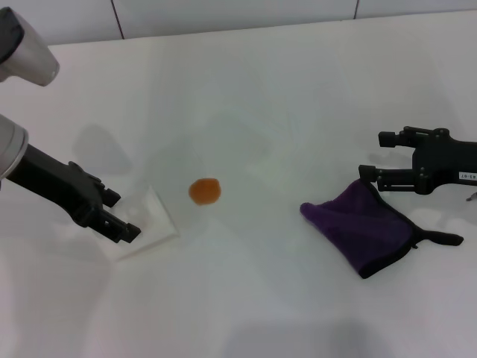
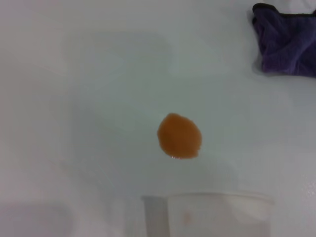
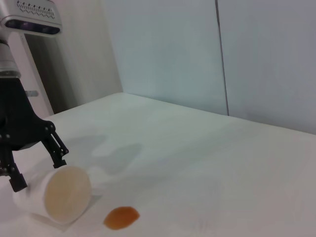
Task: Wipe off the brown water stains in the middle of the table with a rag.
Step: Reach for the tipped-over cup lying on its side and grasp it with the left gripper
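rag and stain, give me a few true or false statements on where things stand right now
1. The rag covers the brown water stains. False: the two lie apart on the table, the stain bare.
2. The right gripper has its fingers open beside the rag, holding nothing. True.
3. The cup stands upright. False: it lies on its side, mouth facing the stain.
4. The left gripper is at the cup, fingers either side of it. True.
5. There are several stains. False: only one round blot shows.
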You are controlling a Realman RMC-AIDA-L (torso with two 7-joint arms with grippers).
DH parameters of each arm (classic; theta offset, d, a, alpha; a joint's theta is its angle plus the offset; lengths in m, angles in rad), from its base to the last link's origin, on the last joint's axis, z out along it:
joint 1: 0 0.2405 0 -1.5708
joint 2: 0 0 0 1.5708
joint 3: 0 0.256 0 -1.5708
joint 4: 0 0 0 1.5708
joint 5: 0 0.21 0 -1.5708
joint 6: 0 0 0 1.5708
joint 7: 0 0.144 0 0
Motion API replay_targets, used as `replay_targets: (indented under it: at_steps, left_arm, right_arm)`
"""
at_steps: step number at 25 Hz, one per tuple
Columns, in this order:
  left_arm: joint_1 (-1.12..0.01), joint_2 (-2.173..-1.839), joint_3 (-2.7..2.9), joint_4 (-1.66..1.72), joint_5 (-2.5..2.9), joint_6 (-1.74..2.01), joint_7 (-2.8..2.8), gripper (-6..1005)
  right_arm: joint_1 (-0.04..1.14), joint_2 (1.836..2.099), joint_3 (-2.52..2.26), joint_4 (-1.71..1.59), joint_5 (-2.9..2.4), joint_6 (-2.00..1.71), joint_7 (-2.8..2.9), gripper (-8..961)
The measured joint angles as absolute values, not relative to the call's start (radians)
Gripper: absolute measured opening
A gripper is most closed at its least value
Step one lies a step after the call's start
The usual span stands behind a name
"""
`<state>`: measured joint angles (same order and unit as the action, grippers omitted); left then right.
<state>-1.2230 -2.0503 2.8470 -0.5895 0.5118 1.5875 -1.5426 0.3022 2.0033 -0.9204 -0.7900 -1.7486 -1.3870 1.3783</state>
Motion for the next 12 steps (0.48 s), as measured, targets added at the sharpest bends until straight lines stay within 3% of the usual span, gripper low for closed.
replay_targets:
  at_steps: [12]
  left_arm:
    - [-1.222,-2.052,2.847,-0.590,0.515,1.576,-1.544,812]
  right_arm:
    - [0.302,2.003,-0.920,-0.790,-1.749,-1.390,1.374,827]
